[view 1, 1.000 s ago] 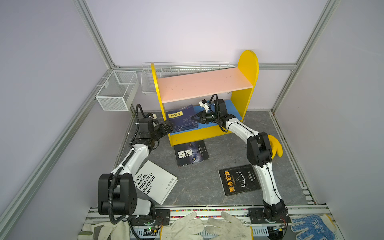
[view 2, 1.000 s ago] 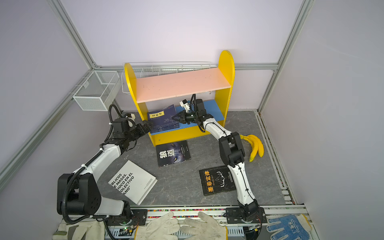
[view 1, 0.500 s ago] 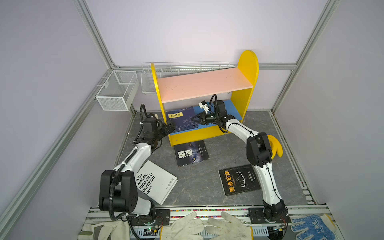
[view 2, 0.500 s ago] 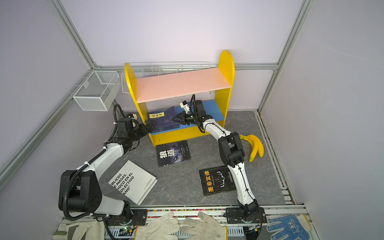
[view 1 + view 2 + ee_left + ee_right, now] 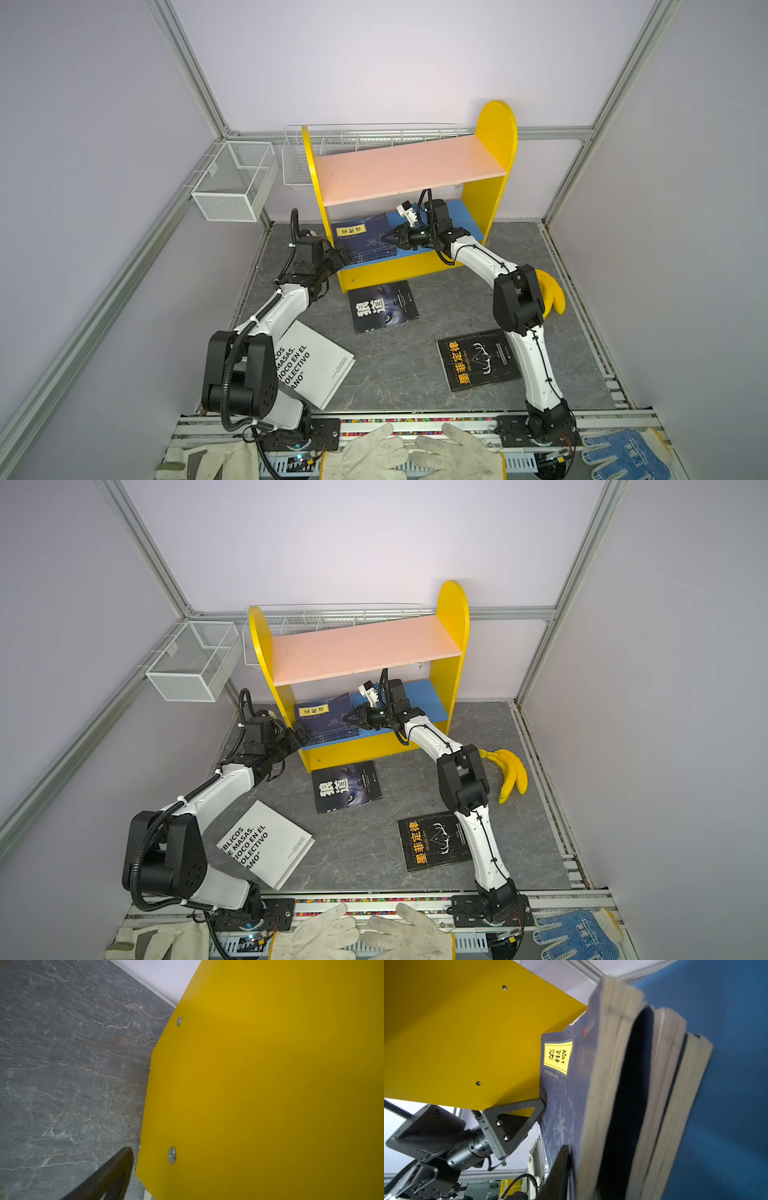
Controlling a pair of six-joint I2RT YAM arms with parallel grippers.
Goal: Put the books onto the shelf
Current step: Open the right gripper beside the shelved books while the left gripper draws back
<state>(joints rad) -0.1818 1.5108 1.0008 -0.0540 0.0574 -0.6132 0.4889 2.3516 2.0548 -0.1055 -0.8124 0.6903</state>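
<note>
The shelf (image 5: pixel 494 174) (image 5: pixel 449 646) holds a stack of navy books (image 5: pixel 365 239) (image 5: pixel 326 721) (image 5: pixel 566 1105) on the left of its blue lower board. My right gripper (image 5: pixel 390 239) (image 5: pixel 350 719) is at the stack's right edge. One of its fingers (image 5: pixel 560 1169) lies on the top cover and the other is hidden. My left gripper (image 5: pixel 343 254) (image 5: pixel 302 733) stands open astride the left yellow panel (image 5: pixel 259 1084), with one finger (image 5: pixel 512 1120) inside touching the stack's corner. On the floor lie two black books (image 5: pixel 382 307) (image 5: pixel 478 359) and a white book (image 5: pixel 316 365).
Bananas (image 5: pixel 550 291) (image 5: pixel 513 771) lie on the floor right of the shelf, behind the right arm. A wire basket (image 5: pixel 232 187) hangs on the left wall and another (image 5: pixel 297 160) sits behind the shelf. Work gloves (image 5: pixel 395 453) lie along the front rail.
My left gripper has barely moved, still at the shelf's left panel and the corner of the navy stack. The right gripper has stayed at the stack's right edge.
</note>
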